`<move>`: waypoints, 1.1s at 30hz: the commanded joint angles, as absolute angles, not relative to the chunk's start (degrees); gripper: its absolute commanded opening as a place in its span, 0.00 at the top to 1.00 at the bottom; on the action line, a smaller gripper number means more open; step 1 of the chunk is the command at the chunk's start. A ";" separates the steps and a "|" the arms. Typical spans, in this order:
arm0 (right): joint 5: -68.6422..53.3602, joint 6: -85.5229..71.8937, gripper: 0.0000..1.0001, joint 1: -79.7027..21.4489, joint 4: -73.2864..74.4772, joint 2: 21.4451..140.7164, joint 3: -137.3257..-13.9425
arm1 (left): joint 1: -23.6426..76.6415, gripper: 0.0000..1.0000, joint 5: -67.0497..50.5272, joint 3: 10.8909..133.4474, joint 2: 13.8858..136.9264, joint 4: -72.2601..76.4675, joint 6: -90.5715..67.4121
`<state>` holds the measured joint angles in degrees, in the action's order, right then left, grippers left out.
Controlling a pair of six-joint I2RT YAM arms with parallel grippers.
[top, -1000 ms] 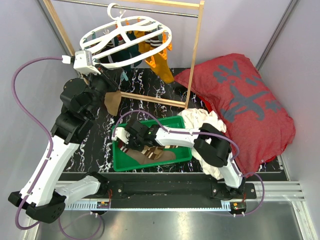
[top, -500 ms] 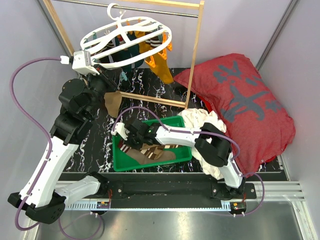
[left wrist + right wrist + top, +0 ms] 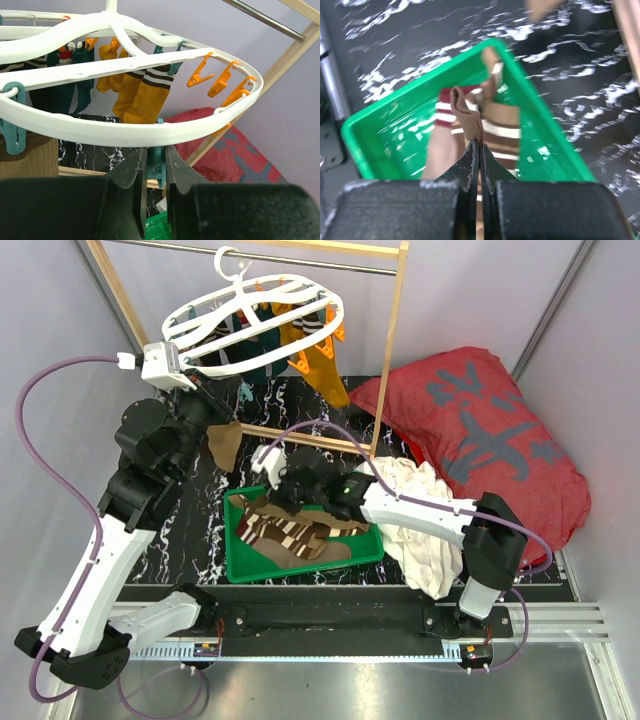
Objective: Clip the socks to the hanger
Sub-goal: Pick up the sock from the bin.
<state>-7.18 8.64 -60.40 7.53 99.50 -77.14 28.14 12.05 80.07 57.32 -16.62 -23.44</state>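
Note:
The white oval hanger (image 3: 255,325) hangs from the rod, with mustard socks (image 3: 312,355) and dark ones clipped under it. My left gripper (image 3: 212,392) is at its near rim. In the left wrist view the jaws (image 3: 155,170) are closed round a teal clip (image 3: 156,167) under the hanger rim (image 3: 125,132). A tan sock (image 3: 225,445) hangs below. My right gripper (image 3: 280,492) is shut on the cuff of a brown, cream-striped sock (image 3: 467,117) and holds it above the green bin (image 3: 380,135). The sock's foot trails among other socks (image 3: 295,540) in the bin.
The wooden rack (image 3: 390,350) with its metal rod (image 3: 300,260) stands at the back. A big red cushion (image 3: 490,440) lies at the right, with a white cloth (image 3: 415,510) against it beside the green bin (image 3: 235,568). Orange clips (image 3: 220,82) hang on the hanger's far rim.
My right gripper has risen out of the bin and moved back towards the rack, pulling the striped sock up with it. The left gripper has stayed at the hanger rim.

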 commanded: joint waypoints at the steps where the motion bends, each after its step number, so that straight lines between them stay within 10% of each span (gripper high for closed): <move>1: -4.92 4.84 1.00 -57.57 5.79 99.22 -75.06 | 28.30 0.90 13.36 79.72 56.16 -13.89 -23.03; 17: -5.70 -5.36 0.96 -53.00 9.32 111.44 -79.36 | 28.21 0.91 13.27 78.40 56.25 -13.27 -23.12; 26: -8.08 -21.52 0.59 -50.90 8.53 114.96 -81.30 | 28.21 0.91 12.92 77.87 56.08 -13.10 -23.20; 33: -12.04 -26.45 0.50 -50.01 8.09 118.38 -83.93 | 28.21 0.91 12.74 77.34 55.64 -12.74 -23.29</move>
<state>-8.38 -21.39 -50.46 10.11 116.22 -80.49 28.14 12.27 77.54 56.75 -15.33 -23.55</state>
